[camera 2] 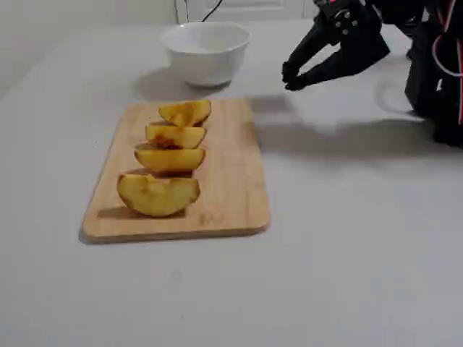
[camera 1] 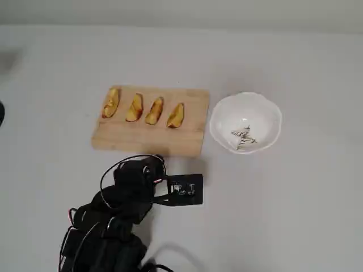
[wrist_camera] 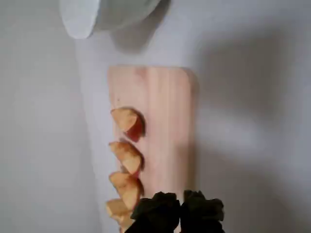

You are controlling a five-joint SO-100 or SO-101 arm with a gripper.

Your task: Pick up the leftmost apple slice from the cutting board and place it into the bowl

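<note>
My gripper (camera 2: 291, 77) hung with its tips nearly together and held nothing, and the slice (camera 1: 111, 102) lay at about eleven o'clock from it in the overhead view, at the board's (camera 1: 170, 140) left end, long way pointing toward twelve.

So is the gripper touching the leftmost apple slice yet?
Apart. In the fixed view the gripper hangs above bare table beside the cutting board, well clear of the nearest apple slice, holding nothing.

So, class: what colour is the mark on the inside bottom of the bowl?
Dark grey, a squiggle on the white bowl; clearest in the overhead view.
</note>
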